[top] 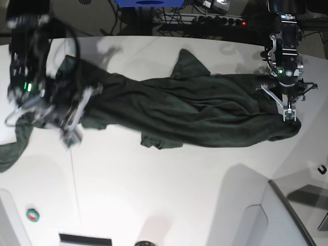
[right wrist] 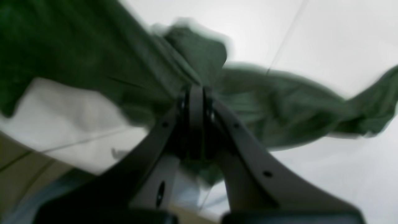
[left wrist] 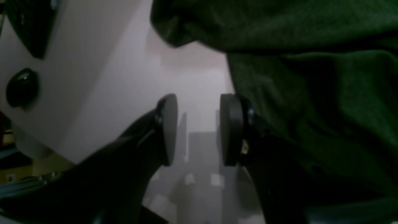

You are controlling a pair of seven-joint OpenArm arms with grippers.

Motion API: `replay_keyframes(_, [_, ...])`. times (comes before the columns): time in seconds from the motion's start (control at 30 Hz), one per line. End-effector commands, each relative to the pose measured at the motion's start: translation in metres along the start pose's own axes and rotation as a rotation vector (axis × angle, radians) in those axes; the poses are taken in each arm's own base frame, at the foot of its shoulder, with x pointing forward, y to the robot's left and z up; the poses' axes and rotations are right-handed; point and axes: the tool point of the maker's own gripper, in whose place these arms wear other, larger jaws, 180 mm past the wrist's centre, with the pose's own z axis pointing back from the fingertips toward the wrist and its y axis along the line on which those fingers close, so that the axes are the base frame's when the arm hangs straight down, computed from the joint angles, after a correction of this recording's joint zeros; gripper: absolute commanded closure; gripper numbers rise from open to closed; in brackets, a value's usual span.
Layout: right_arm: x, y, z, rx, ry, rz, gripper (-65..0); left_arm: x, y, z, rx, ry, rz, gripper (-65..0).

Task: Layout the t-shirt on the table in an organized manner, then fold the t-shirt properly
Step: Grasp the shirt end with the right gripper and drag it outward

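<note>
Right gripper (right wrist: 196, 93) closed tight on a bunched fold of the t-shirt (right wrist: 93, 56), pads pressed flat together with green cloth gathered around the tips (blurred in the right wrist view). From there, cloth spreading away to both sides over the table (right wrist: 326, 37), with a thin dark seam line running across the white top.

Left gripper (left wrist: 199, 129) parted, a clear gap between the two dark flat pads (left wrist: 231, 129) and nothing in that gap but bare white surface. Green fabric lying against the outer side of one finger and filling the frame beyond it; whether that finger truly touches cloth or only stands in front of it cannot be told.

In the base view, the t-shirt (top: 205, 110) stretched in a long crumpled band across the far half of the table (top: 169, 195), one sleeve poking up toward the back edge, one end under the right gripper (top: 69, 136) at that view's left, the other end beside the left gripper (top: 290, 116). A loose tail of cloth drooping at the left edge. Grey angled panel (top: 287, 220) at the near corner.
</note>
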Motion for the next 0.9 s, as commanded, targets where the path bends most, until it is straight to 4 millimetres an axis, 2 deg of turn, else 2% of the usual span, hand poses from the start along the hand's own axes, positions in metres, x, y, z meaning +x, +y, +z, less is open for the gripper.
replay_keyframes(0.0, [-0.002,0.007,0.006,0.011,-0.018,0.009,-0.6,0.016,0.013,0.0,0.035,-0.049,-0.007,-22.2])
replay_keyframes(0.17, [-0.065,0.054,0.005,0.115,0.06,-0.01,-0.6,0.019,0.015,0.0,0.042,-0.056,-0.005,-22.2])
replay_keyframes(0.27, [-0.098,0.079,0.005,0.175,0.124,-0.019,-0.6,0.022,0.034,-0.002,0.082,-0.057,0.029,-22.2])
replay_keyframes(0.4, [-0.129,0.086,-0.005,0.2,0.212,-0.045,-0.8,0.021,0.048,-0.002,0.114,-0.052,0.056,-22.2])
replay_keyframes(0.5, [-0.128,0.085,-0.008,0.196,0.215,-0.049,-2.6,0.021,0.051,-0.002,0.12,-0.053,0.059,-22.2])
replay_keyframes(0.53, [-0.127,0.085,-0.007,0.196,0.212,-0.048,-5.6,0.02,0.051,-0.002,0.119,-0.052,0.058,-22.2])
replay_keyframes(0.67, [-0.122,0.087,-0.001,0.195,0.195,-0.041,-24.6,0.017,0.05,-0.002,0.119,-0.045,0.056,-22.2])
replay_keyframes(0.77, [-0.111,0.084,0.007,0.183,0.156,-0.035,-25.5,0.015,0.052,-0.002,0.122,-0.042,0.057,-22.2])
replay_keyframes(0.87, [-0.097,0.069,0.01,0.14,0.111,-0.044,-25.5,0.015,0.052,-0.002,0.121,-0.041,0.056,-22.2])
